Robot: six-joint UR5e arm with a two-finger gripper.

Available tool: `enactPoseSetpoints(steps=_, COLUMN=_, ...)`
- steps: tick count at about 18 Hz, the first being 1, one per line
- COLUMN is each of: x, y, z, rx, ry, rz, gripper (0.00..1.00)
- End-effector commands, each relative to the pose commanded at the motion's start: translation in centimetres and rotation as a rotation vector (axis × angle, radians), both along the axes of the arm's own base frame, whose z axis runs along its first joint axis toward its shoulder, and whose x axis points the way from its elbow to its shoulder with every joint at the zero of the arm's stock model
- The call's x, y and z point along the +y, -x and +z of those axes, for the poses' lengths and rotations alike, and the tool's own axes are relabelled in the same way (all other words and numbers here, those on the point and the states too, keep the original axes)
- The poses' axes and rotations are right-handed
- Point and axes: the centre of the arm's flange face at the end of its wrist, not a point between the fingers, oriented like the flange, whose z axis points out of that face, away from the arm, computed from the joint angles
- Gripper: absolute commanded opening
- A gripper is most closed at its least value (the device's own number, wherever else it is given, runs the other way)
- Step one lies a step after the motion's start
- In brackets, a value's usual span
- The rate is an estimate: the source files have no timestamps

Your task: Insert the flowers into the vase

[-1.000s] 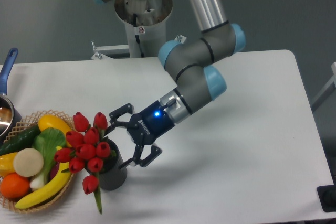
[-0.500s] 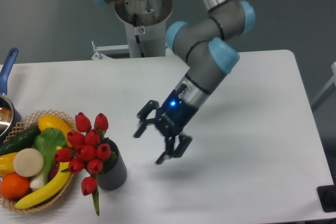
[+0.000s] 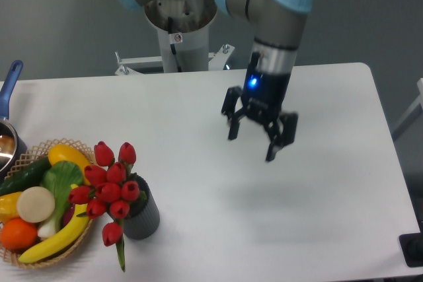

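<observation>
Flowers [image 3: 109,186] stand in the vase [image 3: 141,214] near the worktop's front-left corner; insertion looks done. Gripper [image 3: 259,133] hangs wide and empty mid-table; retreat remains.

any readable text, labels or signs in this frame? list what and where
No text can be read anywhere.
Small red-and-white sticker on the robot's base column: too small and blurred to read.
Gripper: only a blue light, no legible marking.
Vase, flowers, basket: no labels.
</observation>
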Motion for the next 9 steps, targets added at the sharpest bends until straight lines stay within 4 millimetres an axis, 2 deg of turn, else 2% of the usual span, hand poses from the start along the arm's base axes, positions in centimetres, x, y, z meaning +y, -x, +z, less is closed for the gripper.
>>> enactPoseSetpoints(steps=3, x=-1.2, y=-0.2, z=0.7, rx=0.020, ry=0.095, rz=0.021, gripper=1.00)
enactPoseSetpoints(steps=5, x=-2.1, y=-0.5, z=1.0, rx=0.046, ry=0.164, rz=-0.047, gripper=1.00)
enactPoseSetpoints(steps=9, x=-5.7, y=-0.1, z=1.9, rx=0.056, ry=0.258, rz=-0.126, gripper=1.00)
